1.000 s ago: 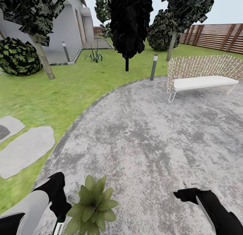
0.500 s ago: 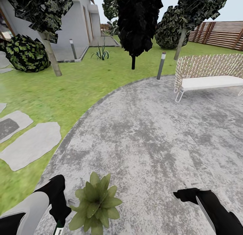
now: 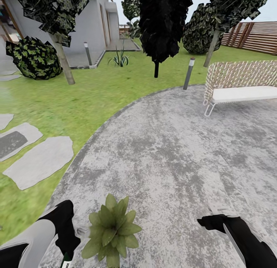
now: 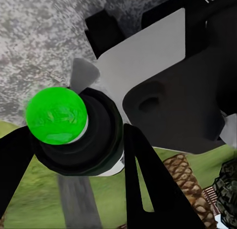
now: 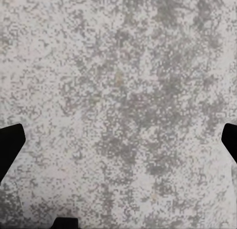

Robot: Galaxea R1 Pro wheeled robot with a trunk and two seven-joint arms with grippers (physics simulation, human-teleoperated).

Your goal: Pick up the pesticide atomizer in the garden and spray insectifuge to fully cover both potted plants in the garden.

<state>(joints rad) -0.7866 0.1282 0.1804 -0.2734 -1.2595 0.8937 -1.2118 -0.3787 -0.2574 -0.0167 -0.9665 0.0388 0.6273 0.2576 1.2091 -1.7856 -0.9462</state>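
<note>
The left gripper (image 4: 94,155) is clamping the pesticide atomizer (image 4: 74,135): in the left wrist view its dark fingers (image 4: 148,184) are pressing in on both sides of the bottle's round dark body, whose end is showing as a bright green disc ringed in white. A pale grey part of the spray head is sticking out just past the bottle, over the gravel. In the head view the same gripper (image 3: 69,241) is sitting at the lower left of the frame, with the bottle's green body and white label strip (image 3: 66,260) poking down from it at the bottom edge.

The right gripper (image 5: 118,140) is standing wide open, its two black fingertips (image 5: 10,145) showing at opposite edges of the right wrist view with nothing between them but speckled grey gravel. In the head view it (image 3: 209,221) is hanging low over the patio at the lower right, well apart from the atomizer.

Just beside the left gripper, on its inner side, a potted plant (image 3: 111,231) is sitting on the gravel patio (image 3: 173,144), a low rosette of pointed green leaves. The pot itself is hidden under the leaves.

Farther out, the patio is curving against the lawn (image 3: 77,102), where grey stepping stones (image 3: 40,162) are lying to the left. A woven white bench (image 3: 242,87) is standing at the patio's far right edge, two short light posts (image 3: 188,73) are rising near the grass, and dark trees (image 3: 163,25), a round bush (image 3: 34,58), a grey house wall (image 3: 88,25) and a brown slatted fence (image 3: 257,37) are closing the background.
</note>
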